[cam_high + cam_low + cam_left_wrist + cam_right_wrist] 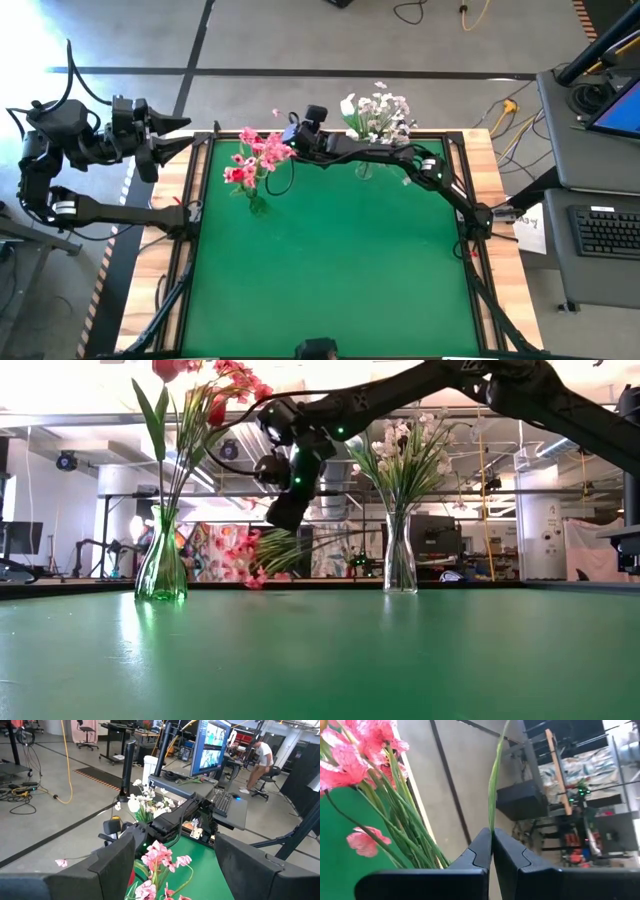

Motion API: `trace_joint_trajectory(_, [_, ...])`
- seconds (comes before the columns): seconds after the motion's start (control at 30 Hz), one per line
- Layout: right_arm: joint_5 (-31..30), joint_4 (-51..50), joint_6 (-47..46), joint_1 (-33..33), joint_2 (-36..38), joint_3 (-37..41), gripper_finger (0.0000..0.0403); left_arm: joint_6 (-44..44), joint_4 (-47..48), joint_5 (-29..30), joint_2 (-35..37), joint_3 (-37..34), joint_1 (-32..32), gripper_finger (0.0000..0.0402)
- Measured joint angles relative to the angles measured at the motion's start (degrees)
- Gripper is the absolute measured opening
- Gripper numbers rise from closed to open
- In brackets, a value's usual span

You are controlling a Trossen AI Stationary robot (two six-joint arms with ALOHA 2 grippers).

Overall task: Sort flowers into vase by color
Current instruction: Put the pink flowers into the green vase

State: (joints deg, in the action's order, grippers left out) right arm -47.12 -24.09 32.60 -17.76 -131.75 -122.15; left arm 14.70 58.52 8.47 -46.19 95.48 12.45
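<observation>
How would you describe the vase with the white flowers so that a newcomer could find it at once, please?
Start at the green table and look along its far edge. Two glass vases stand there; take the one on the right, the clear vase under the right arm. It holds white flowers, while its neighbour holds pink and red flowers.

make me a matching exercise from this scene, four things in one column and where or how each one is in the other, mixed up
Things:
1. left claw
2. right claw
3. green vase
4. clear vase

States:
a. holds white flowers
b. shut on a thin green stem
c. open, off the table's left far corner
d. holds pink and red flowers

Pairs: 1-c, 2-b, 3-d, 4-a
</observation>
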Motion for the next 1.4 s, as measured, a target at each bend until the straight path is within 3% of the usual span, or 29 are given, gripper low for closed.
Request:
trace_joint_trajectory(0.63, [-4.0, 0.5, 8.8, 3.7, 0.1, -0.5, 0.0009, 0.0, 0.0, 0.0, 0.0, 0.0, 0.0, 0.0259])
trace_joint_trajectory(1.4, [-4.1, 0.0, 7.1, 5.6, 3.2, -4.2, 0.0009, 0.0, 0.0, 0.0, 0.0, 0.0, 0.0, 0.0259])
